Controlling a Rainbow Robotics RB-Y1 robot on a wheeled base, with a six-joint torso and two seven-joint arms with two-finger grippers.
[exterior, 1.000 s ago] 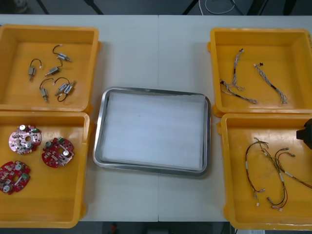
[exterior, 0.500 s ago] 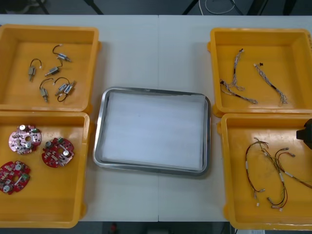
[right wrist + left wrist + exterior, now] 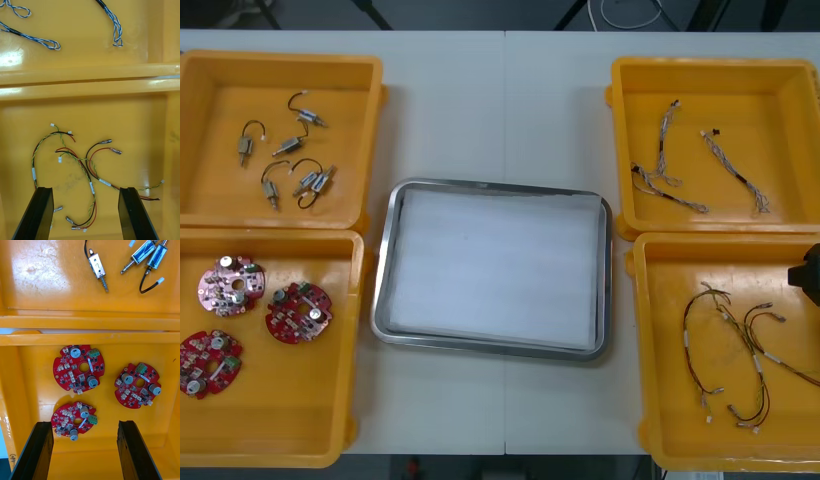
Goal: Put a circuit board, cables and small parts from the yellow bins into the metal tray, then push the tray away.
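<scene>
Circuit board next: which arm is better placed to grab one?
Left. The left gripper, open, hangs over the three circuit boards in their yellow bin; the right gripper, also open, sits above the red and yellow cables.

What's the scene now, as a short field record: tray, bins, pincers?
tray: metal tray, white inside, nothing in it
far left bin: small metal parts
near left bin: three circuit boards
far right bin: blue and white cables
near right bin: red and yellow cables
left pincer: open, above the circuit boards
right pincer: open, above the red and yellow cables
</scene>
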